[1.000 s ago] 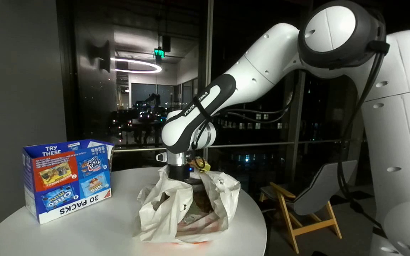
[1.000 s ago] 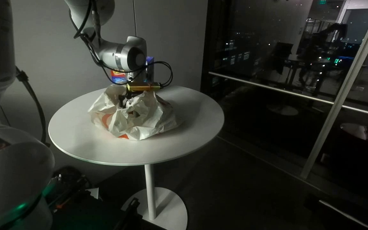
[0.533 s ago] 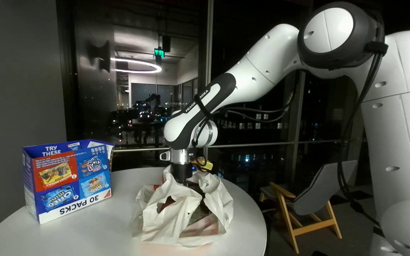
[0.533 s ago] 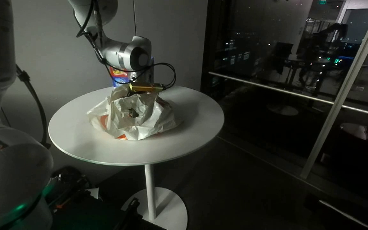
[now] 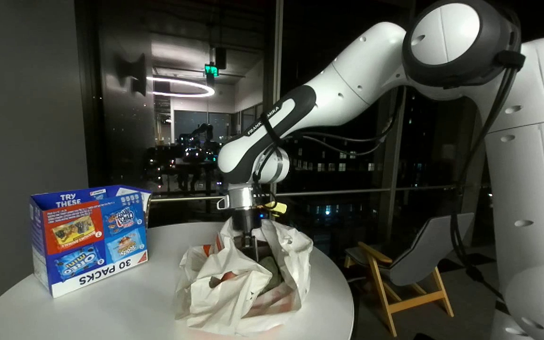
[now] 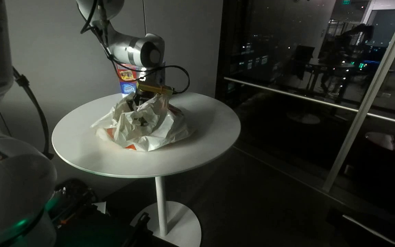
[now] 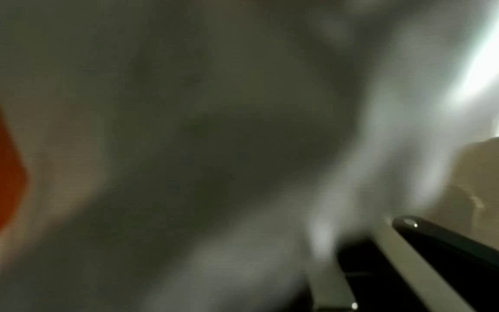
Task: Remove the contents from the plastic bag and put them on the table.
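"Where's the plastic bag [image 5: 234,304]?"
"Centre of the table [image 6: 211,140], mouth upward, long axis unclear; bare tabletop towards most of the edge."
"And the gripper [image 5: 254,255]?"
"Jaws together, inside that mouth; gripping something, I can't tell what."

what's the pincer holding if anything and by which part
Can't tell: the shut pincer sits in the open plastic bag, but the wrist view is too blurred to show what it grips.

The arm [image 5: 354,80] arches over, its gripper [image 5: 253,252] closed and pointing down
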